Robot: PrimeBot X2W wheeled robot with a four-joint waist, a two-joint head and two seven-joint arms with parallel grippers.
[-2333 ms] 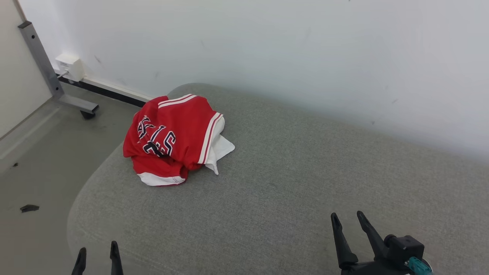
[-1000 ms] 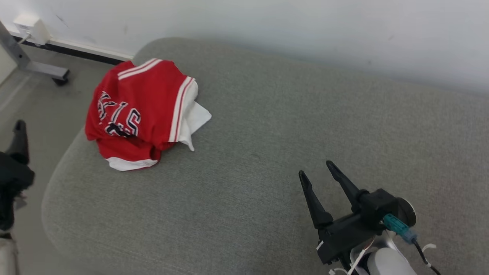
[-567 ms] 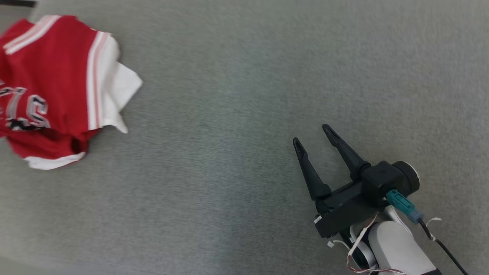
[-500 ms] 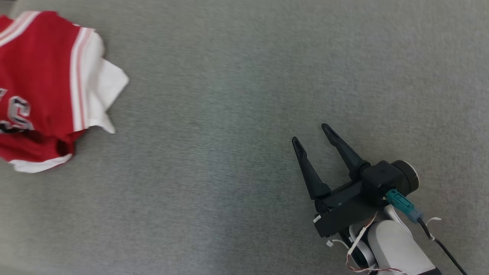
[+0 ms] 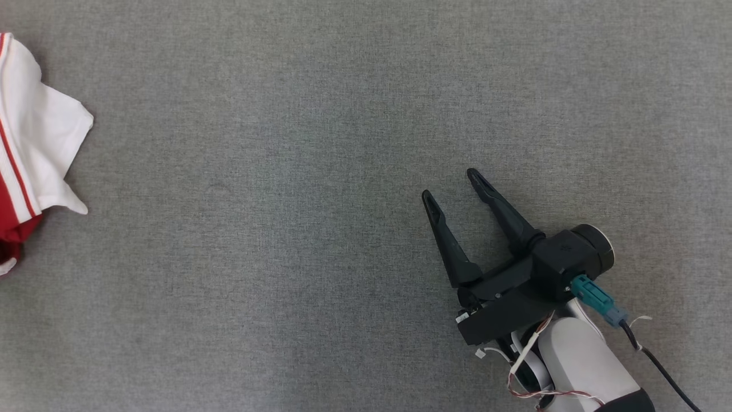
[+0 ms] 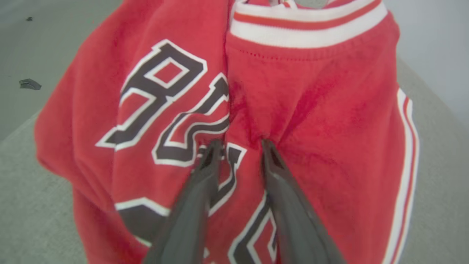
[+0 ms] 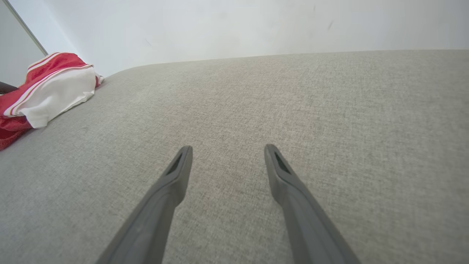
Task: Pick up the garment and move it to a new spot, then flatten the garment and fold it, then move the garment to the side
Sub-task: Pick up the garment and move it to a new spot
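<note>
Pickup barely begun, flatten and fold ahead: left gripper (image 6: 242,145) tips in crumpled garment (image 6: 311,110), clamp unclear; right gripper (image 5: 450,185) apart.

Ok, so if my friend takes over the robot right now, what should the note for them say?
Left gripper: fingertips pressed into the red jersey, a ridge of cloth between them; whether it grips is unclear.
Right gripper: open, holding nothing, above the bare grey cushion.
Jersey: a crumpled heap resting on the cushion, off to the robot's left.
Done: nothing yet.
Left to do: lift it, move it to a new spot, flatten, fold, set it aside.
</note>
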